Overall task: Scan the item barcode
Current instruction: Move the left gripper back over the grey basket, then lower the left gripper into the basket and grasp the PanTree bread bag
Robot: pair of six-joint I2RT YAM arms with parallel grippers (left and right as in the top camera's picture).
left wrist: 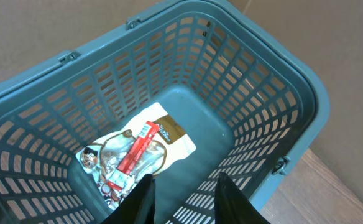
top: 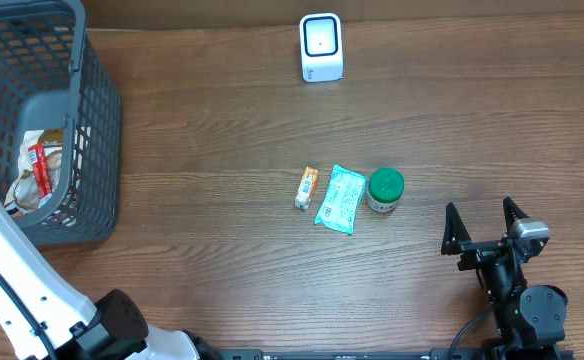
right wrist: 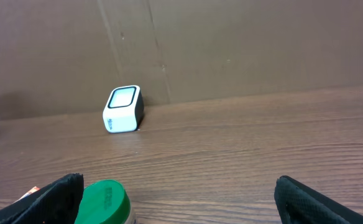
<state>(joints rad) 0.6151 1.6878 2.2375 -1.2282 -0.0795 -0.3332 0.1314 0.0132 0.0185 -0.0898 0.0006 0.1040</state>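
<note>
The left arm [top: 7, 265] hangs over the basket [top: 97, 150] at the table's far left corner, its left gripper [left wrist: 184, 202] pointing down, slightly parted and empty above the snack packet [left wrist: 172, 134] inside. The right gripper [top: 482, 225] rests spread wide, empty, near the front edge.

A mock shop checkout — grey shopping basket [top: 97, 130], white barcode scanner [top: 321, 47], packaged goods [top: 341, 198] on a wooden table [top: 222, 130].

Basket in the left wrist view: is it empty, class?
No, a pale pouch and a red stick packet lie on the floor of the basket.
</note>
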